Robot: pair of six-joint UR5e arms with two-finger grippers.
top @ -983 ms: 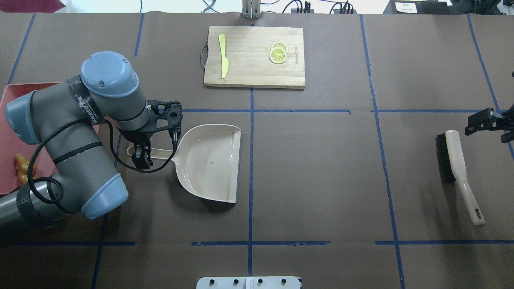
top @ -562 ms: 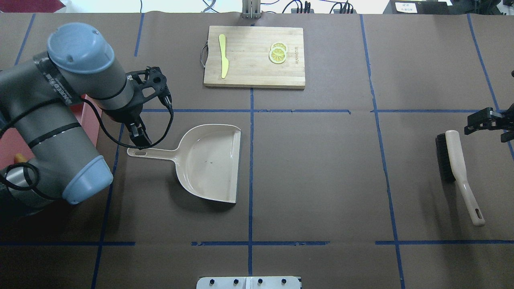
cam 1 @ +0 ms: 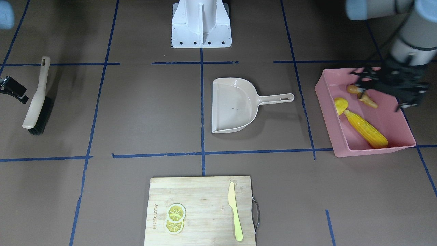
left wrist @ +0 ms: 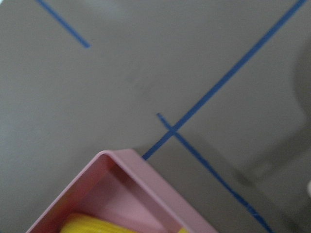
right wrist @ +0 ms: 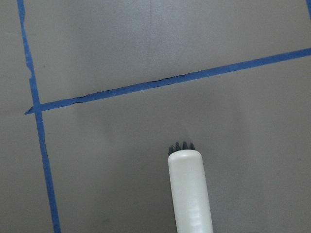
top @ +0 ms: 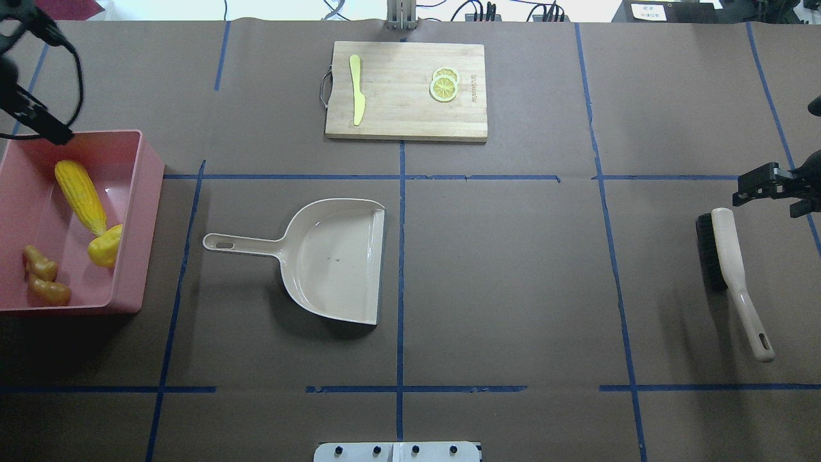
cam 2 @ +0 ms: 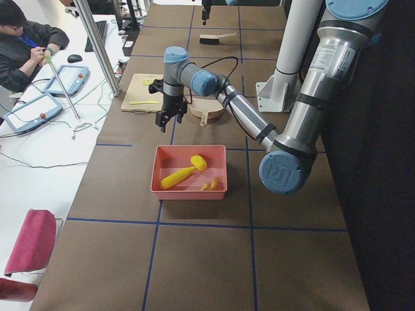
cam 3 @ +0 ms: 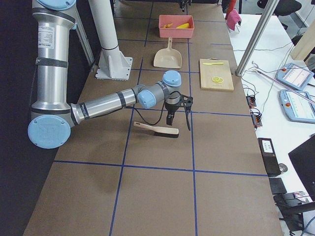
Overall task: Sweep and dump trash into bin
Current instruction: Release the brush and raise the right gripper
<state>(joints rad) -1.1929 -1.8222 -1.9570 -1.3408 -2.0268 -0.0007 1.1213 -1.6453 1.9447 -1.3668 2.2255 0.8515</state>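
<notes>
The pink bin (top: 138,212) stands at the table's left end and holds the trash: a corn cob (top: 80,188), a yellow potato-like lump (top: 106,245) and a ginger root (top: 43,276). The front-facing view shows the same bin (cam 1: 327,112) with the corn cob (cam 1: 365,128) inside. My left gripper (top: 45,125) hangs blurred above the bin's far corner, open and holding nothing. The left wrist view catches a bin corner (left wrist: 126,162). My right gripper (top: 770,189) hovers just beyond the brush's head, wide open and holding nothing.
An empty beige dustpan (top: 333,256) lies mid-table, handle pointing towards the bin. The brush (top: 725,256) lies at the right. A cutting board (top: 405,90) with a pale knife and lemon slices sits at the far edge. A seated person (cam 2: 26,48) is beside the table.
My left arm has risen off the dustpan handle and swung away to the left, uncovering the bin. The dustpan stays put. My right gripper has shifted slightly.
</notes>
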